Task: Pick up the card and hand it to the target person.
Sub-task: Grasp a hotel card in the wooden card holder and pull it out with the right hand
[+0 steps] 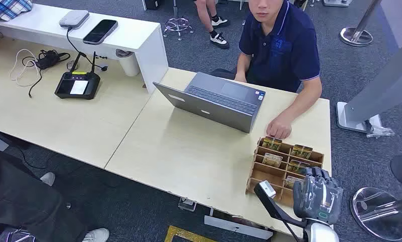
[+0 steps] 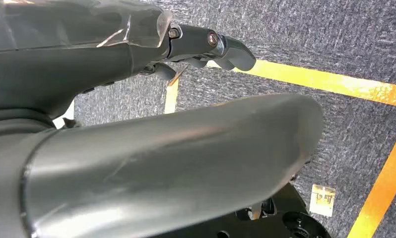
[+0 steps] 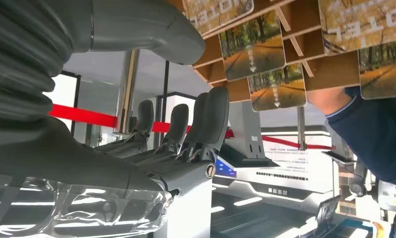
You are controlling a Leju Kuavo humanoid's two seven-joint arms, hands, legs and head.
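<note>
1. Several cards [image 1: 272, 160] stand in the slots of a wooden rack [image 1: 260, 176] at the near right corner of the desk [image 1: 189, 151]; the right wrist view brings them close, some printed with an autumn road.
2. The right hand [image 1: 317, 194] hovers over the rack's near end; from its wrist its fingers [image 3: 213, 119] stand straight and apart, gripping nothing.
3. A seated person's hand [image 1: 279, 128] rests just beyond the rack, beside a laptop [image 1: 216, 101].
4. The left hand [image 2: 206, 47] hangs over grey carpet with yellow tape, fingers curled on nothing.
</note>
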